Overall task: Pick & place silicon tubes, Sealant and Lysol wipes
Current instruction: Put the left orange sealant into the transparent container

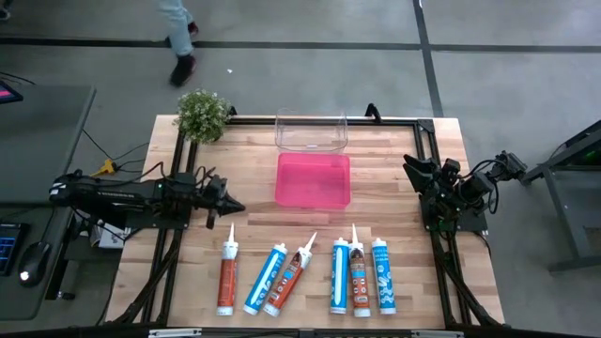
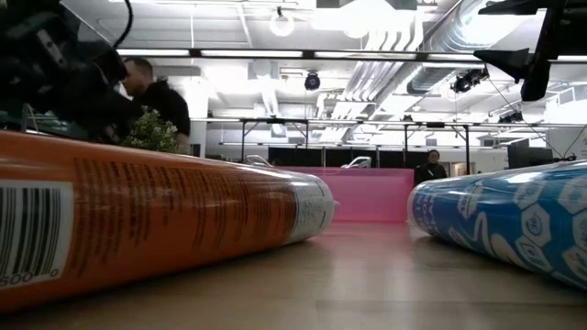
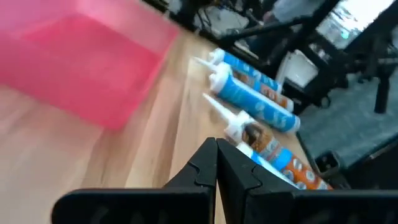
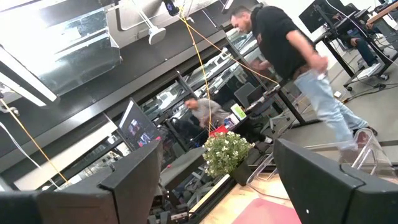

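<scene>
Tubes lie in a row along the near edge of the worktop, nozzles pointing toward the far side: an orange tube at the left, then a blue tube and a second orange tube leaning together, then a group of three standing side by side at the right. No Lysol wipes are visible.

Left gripper hangs above the worktop, far of the left-hand orange tube, with its jaws pressed together and holding nothing. In the left wrist view the closed tips point past the tube row, with the pink bin beside them. Right gripper waits at the right edge of the worktop, jaws standing wide and empty.

Step in hand, as judged: approach for the first pick. The left jaws must open before descent. Grip the tube body at mid-length, across its width, not at the nozzle. The leaning pair touches, so take the lone orange tube first.

Pink bin sits at mid-worktop, well apart from the tubes, with a clear bin just beyond it. Open wood lies between tubes and pink bin, giving a free carrying path. Black frame rails run along both sides, and a potted plant occupies the far left corner; keep the swing inside these.
</scene>
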You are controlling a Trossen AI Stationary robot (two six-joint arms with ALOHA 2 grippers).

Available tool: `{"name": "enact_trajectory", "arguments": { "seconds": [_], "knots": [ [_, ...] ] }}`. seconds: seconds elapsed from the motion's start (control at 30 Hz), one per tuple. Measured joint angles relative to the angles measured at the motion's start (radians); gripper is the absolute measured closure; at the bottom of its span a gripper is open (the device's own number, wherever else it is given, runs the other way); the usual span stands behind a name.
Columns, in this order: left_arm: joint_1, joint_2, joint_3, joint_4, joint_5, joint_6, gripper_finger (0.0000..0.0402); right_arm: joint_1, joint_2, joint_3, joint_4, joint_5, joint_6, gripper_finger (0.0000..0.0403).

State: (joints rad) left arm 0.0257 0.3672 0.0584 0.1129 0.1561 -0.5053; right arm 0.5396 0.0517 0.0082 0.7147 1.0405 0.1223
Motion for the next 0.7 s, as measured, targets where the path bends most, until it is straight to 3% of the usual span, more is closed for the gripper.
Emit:
{"name": "enact_trajectory", "arguments": {
  "seconds": [0.23,0.43,0.57,0.7],
  "knots": [
    [0.0,-0.001,0.087,-0.015,-0.138,0.024,0.0311,0.0,0.0,0.0,0.0,0.0,0.0,0.01],
    [0.0,0.005,0.13,-0.048,-0.147,0.024,0.0228,0.0,0.0,0.0,0.0,0.0,0.0,0.01],
    [0.0,0.004,0.174,-0.179,-0.139,-0.075,0.0217,0.0,0.0,0.0,0.0,0.0,0.0,0.01],
    [0.0,0.005,0.225,-0.272,-0.101,-0.071,0.0233,0.0,0.0,0.0,0.0,0.0,0.0,0.01]
  ]
}}
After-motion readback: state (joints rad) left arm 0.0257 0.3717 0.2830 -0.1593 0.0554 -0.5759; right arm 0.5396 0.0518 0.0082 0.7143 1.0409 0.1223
